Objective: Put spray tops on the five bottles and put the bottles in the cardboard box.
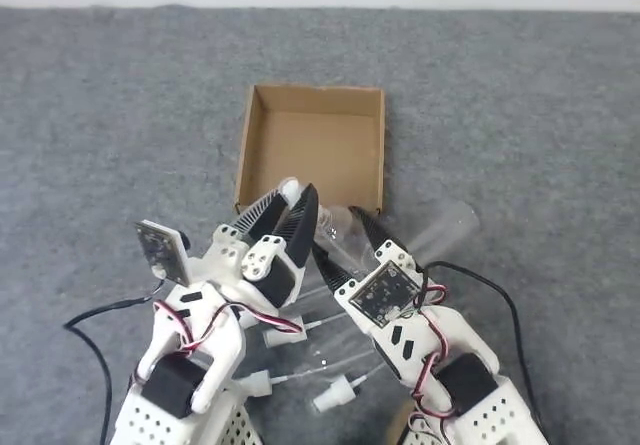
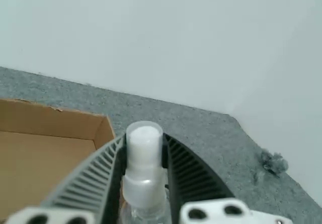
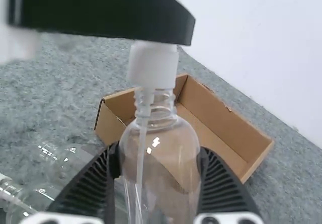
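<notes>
Overhead, two claws meet just short of the near side of the open cardboard box [image 1: 245, 150] on a grey-carpeted counter [image 1: 520, 115]. The right claw [image 1: 340, 237] is clamped around the body of a clear bottle [image 1: 338, 225], whose long axis runs roughly upright across the claw with the neck pointing up. The left claw [image 1: 292, 197] is clenched on a white spray top [image 1: 289, 189], held at that neck. From the right wrist, the top sits over the bottle's mouth with the threads showing below it. Its thin dip tube runs down inside the bottle along the long axis. A black finger [image 3: 100, 10] of the left claw crosses above, and the box lies beyond, open side up. From the left wrist, the top is seen side-on between the ribbed fingers [image 2: 95, 173]. The box's corner is to one side, a white wall [image 2: 176, 43] stands behind the counter, and a tuft of lint [image 2: 272, 162] lies on the carpet. The high view takes in a second bottle [image 1: 445, 227], clear and lying on its side near the right claw. It also takes in several loose tops [image 1: 335, 396] with thin tubes, lying between the two arms.
</notes>
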`<state>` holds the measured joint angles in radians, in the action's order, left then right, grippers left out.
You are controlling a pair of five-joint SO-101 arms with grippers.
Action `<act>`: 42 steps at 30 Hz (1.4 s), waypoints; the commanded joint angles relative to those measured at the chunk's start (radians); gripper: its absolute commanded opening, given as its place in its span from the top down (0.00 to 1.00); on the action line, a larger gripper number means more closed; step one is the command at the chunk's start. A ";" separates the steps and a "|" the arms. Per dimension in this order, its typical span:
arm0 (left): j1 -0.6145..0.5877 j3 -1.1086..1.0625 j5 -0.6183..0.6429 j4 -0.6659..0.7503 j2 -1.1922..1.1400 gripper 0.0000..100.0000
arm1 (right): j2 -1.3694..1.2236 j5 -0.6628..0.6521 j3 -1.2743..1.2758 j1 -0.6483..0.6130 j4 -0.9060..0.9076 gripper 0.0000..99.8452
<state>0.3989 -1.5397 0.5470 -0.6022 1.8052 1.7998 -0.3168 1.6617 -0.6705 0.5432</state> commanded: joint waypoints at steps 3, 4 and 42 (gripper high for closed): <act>0.032 0.035 -0.023 -0.055 0.020 0.98 | 0.010 0.000 0.021 -0.001 -0.004 0.95; 0.037 0.036 -0.023 -0.071 0.020 0.98 | 0.010 0.000 0.021 -0.001 -0.004 0.95; -0.245 0.259 0.173 -0.261 0.020 0.80 | 0.013 0.000 0.021 0.001 0.018 0.95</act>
<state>0.1872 -1.3387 0.6866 -0.9214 1.8067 1.8013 -0.3153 1.6617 -0.6659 0.5585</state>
